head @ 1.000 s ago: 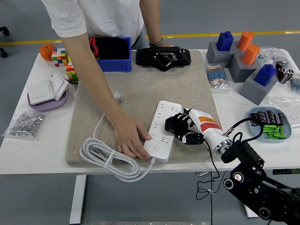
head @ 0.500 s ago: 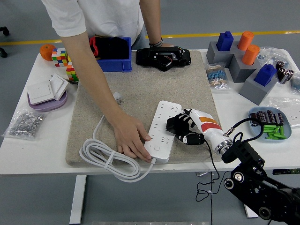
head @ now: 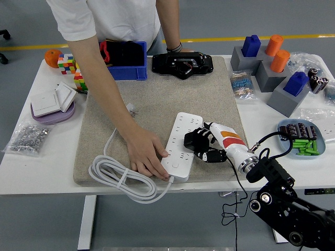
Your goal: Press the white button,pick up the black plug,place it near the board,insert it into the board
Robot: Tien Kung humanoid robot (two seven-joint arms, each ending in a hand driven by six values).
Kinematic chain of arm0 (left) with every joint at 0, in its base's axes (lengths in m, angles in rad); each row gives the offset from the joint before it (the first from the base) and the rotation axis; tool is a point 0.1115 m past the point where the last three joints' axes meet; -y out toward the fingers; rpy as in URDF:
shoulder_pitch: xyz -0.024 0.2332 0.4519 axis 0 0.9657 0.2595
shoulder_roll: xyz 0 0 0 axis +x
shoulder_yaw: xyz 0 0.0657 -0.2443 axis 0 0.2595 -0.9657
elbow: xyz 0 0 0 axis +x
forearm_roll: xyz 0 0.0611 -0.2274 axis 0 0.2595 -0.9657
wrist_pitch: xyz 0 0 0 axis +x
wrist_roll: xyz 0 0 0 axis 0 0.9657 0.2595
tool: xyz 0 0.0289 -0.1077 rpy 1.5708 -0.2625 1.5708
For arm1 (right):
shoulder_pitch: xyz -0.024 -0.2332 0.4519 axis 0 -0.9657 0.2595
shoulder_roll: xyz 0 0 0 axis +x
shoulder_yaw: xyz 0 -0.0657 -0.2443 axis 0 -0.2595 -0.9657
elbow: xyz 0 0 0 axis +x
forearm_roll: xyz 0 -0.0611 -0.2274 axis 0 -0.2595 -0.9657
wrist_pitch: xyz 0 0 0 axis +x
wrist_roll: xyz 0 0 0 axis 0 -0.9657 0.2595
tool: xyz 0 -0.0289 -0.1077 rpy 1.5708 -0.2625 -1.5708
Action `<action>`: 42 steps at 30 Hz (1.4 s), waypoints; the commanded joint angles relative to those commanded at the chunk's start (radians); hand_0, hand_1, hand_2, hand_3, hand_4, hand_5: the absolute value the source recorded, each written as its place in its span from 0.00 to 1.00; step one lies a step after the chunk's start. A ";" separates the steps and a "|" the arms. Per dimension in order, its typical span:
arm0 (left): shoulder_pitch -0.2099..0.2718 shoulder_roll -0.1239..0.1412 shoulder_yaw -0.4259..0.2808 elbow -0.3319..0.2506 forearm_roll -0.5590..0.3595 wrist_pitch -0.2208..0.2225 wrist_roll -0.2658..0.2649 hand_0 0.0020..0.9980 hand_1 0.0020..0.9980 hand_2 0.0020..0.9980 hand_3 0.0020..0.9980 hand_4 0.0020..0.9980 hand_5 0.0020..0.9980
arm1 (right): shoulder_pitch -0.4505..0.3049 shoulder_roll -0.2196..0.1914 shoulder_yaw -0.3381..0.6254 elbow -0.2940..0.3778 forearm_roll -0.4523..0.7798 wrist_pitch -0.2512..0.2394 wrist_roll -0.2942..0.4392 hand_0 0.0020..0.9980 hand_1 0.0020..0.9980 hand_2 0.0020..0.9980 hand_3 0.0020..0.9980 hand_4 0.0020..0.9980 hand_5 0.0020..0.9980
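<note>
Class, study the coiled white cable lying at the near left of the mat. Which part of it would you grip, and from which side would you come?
Grip the white cable where the loops are bundled together, coming down from above. It lies flat on the beige mat, and the person's hand and the power strip block its right side, so its left and near sides look freer.

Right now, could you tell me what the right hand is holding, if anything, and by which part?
The right hand is curled at the power strip's right edge. Whether it grips the black plug cannot be told; the dark fingers hide it. A person's hand steadies the strip.
</note>
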 joint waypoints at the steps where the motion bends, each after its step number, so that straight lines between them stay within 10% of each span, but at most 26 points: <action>1: -0.001 0.000 -0.001 0.000 0.001 0.000 0.000 0.71 0.66 0.59 0.68 0.64 0.30 | 0.001 -0.001 0.000 0.000 0.000 0.000 0.000 0.42 0.38 0.43 0.55 0.81 0.00; 42: 0.001 0.000 -0.001 0.000 0.002 -0.001 0.001 0.71 0.66 0.59 0.68 0.64 0.30 | 0.000 0.002 -0.002 -0.016 0.024 0.004 0.018 0.49 0.64 0.65 0.63 0.85 0.01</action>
